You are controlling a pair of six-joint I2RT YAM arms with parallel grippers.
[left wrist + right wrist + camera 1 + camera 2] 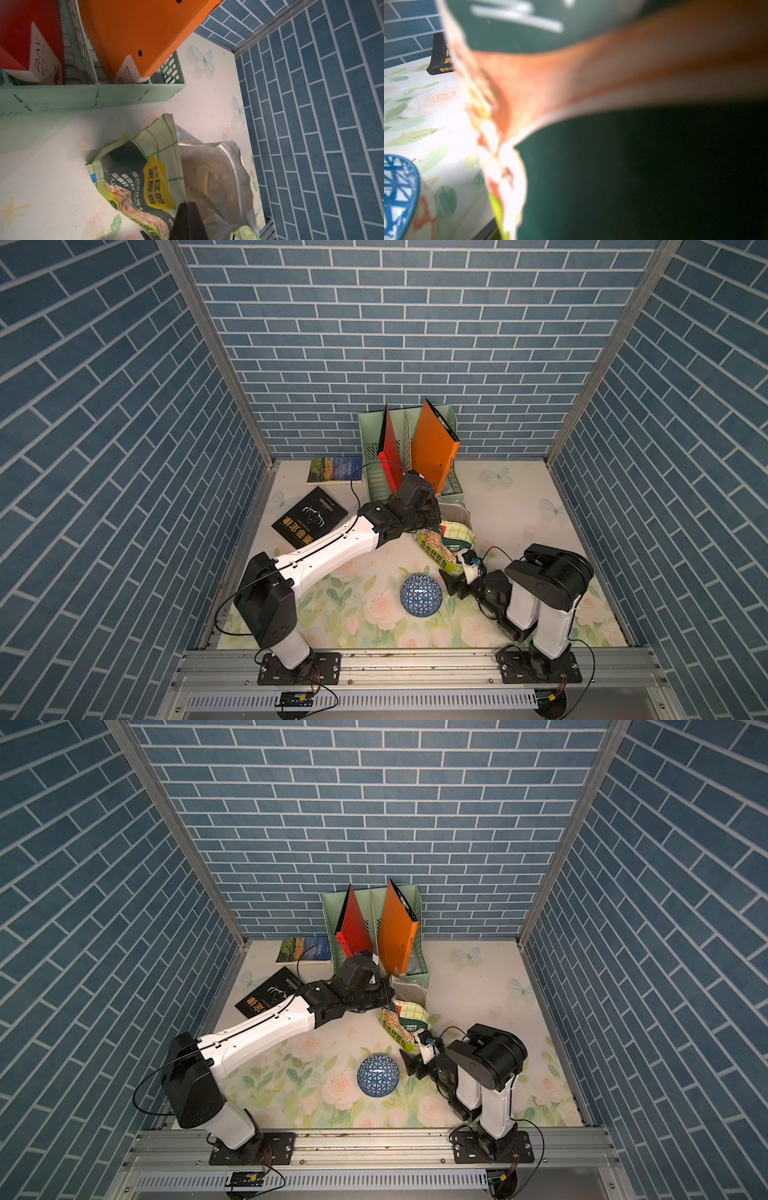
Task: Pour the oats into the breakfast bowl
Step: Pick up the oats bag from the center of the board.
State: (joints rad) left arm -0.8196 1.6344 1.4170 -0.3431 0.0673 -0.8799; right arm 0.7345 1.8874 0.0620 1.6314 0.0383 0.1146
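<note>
1. Currently the oat pouch (446, 547) slumps just behind the breakfast bowl (420, 595), unpoured.
2. Left gripper (434, 524) pinches its mouth edge; right gripper (455, 576) gapes at its base.
3. Next, probably: close right, lift, tip over bowl.

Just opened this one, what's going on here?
Two arms are working on an oat pouch on the table. The left gripper is shut on the pouch's opened top edge. The right gripper, jaws open, sits at its bottom end. The breakfast bowl stands apart in front of the pouch, upright with its patterned inside showing. Nothing looks poured yet.
</note>
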